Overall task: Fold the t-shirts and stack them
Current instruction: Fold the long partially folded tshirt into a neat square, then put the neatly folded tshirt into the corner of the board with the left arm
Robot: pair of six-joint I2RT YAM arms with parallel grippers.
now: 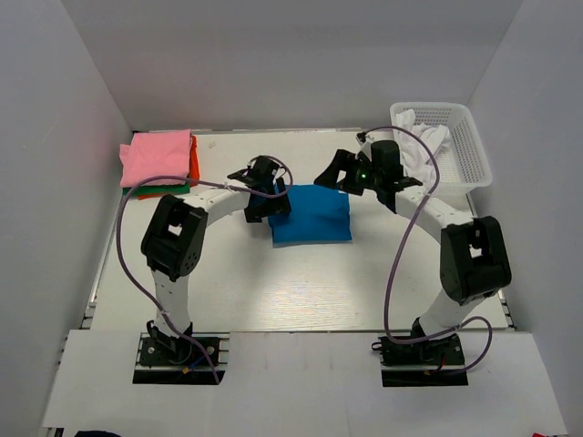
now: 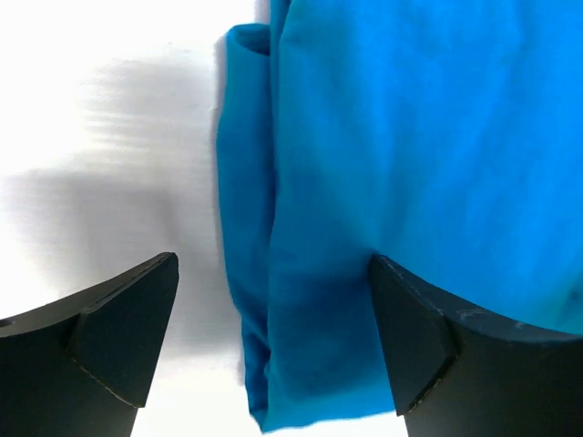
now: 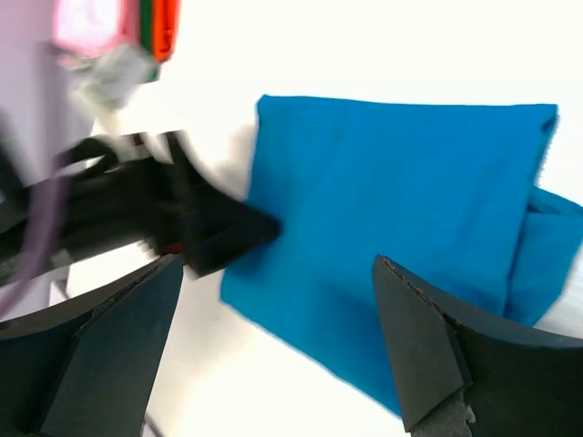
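A bright blue t-shirt (image 1: 311, 217) lies folded into a rectangle in the middle of the table. My left gripper (image 1: 269, 208) is open at its left edge; in the left wrist view (image 2: 273, 319) the folded blue edge (image 2: 383, 164) lies between the spread fingers. My right gripper (image 1: 332, 173) is open and empty, hovering above the shirt's far right corner; its view (image 3: 278, 300) shows the blue shirt (image 3: 401, 209) below and the left gripper (image 3: 182, 228) at its edge. A folded pink shirt (image 1: 157, 157) tops a stack with orange (image 1: 194, 162) and green (image 1: 159, 190) ones at the back left.
A white mesh basket (image 1: 469, 137) at the back right holds crumpled white shirts (image 1: 426, 146). Grey walls enclose the table on the left, back and right. The stack also shows blurred in the right wrist view (image 3: 100, 23).
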